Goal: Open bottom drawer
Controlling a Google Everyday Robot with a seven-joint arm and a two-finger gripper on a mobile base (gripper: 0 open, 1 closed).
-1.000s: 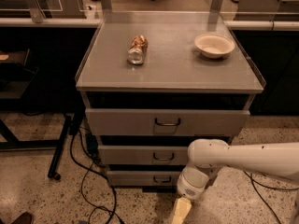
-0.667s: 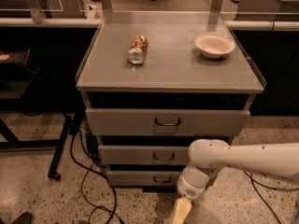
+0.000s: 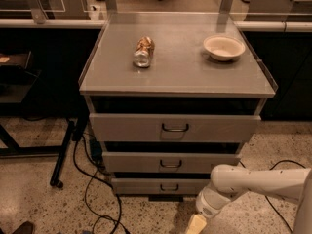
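Observation:
The grey cabinet has three drawer fronts stacked under its top. The bottom drawer (image 3: 146, 185) is the narrowest and shallowest front, with a small dark wire handle (image 3: 169, 187) at its centre. It sits close to the floor. My white arm (image 3: 253, 182) comes in from the right edge, low down. My gripper (image 3: 196, 224) hangs at the bottom edge of the view, below and to the right of the bottom drawer's handle, apart from it. Only a pale yellowish fingertip shows.
A crushed can (image 3: 143, 51) and a white bowl (image 3: 224, 47) lie on the cabinet top (image 3: 180, 67). The top drawer (image 3: 122, 126) and middle drawer (image 3: 131, 162) sit above. Black cables (image 3: 92, 179) trail on the speckled floor at left, beside a dark table leg (image 3: 63, 155).

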